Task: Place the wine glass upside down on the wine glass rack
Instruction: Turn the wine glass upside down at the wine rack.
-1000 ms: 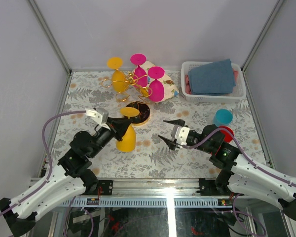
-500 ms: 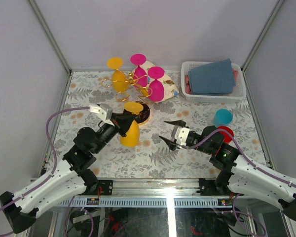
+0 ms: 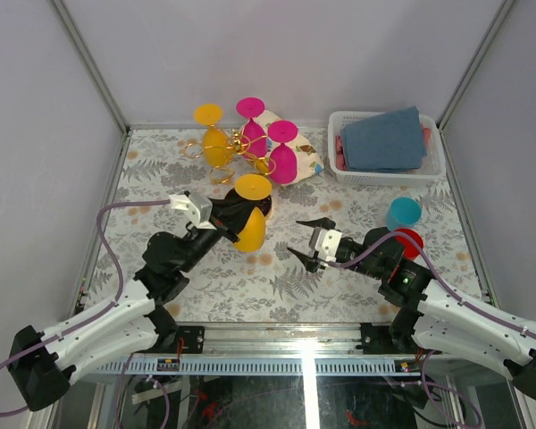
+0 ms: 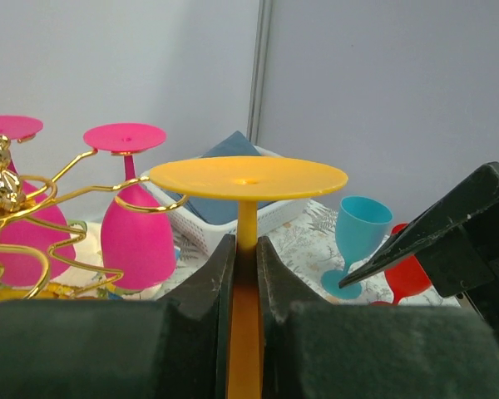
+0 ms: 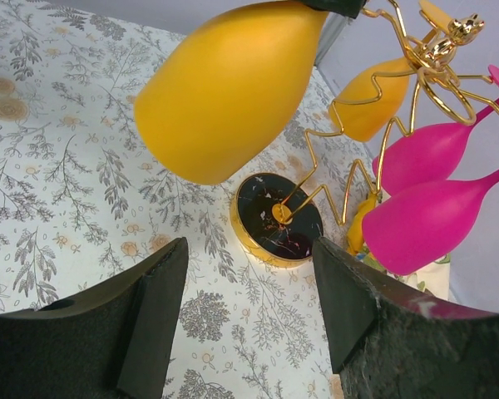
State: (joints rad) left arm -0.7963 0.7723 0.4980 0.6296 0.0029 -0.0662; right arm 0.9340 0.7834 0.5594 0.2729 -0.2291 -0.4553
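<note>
My left gripper (image 3: 235,213) is shut on the stem of a yellow wine glass (image 3: 250,229). The glass hangs upside down and slightly tilted, foot (image 4: 248,177) up, above the table just in front of the wine glass rack (image 3: 241,147). In the left wrist view the stem (image 4: 246,241) sits pinched between the jaws of that gripper (image 4: 245,247). The rack's black gold-rimmed base (image 5: 279,218) lies behind the bowl (image 5: 233,87). Its gold arms (image 5: 407,75) carry a yellow glass (image 3: 216,143) and two pink glasses (image 3: 283,159). My right gripper (image 3: 295,236) stands open and empty to the right.
A white basket (image 3: 339,165) with a blue cloth stands at the back right. A blue glass (image 3: 403,214) and a red glass (image 3: 411,239) stand behind my right arm. Frame posts and walls close in the table.
My left gripper has carried the yellow glass up and right toward the rack. The right arm has not moved.
</note>
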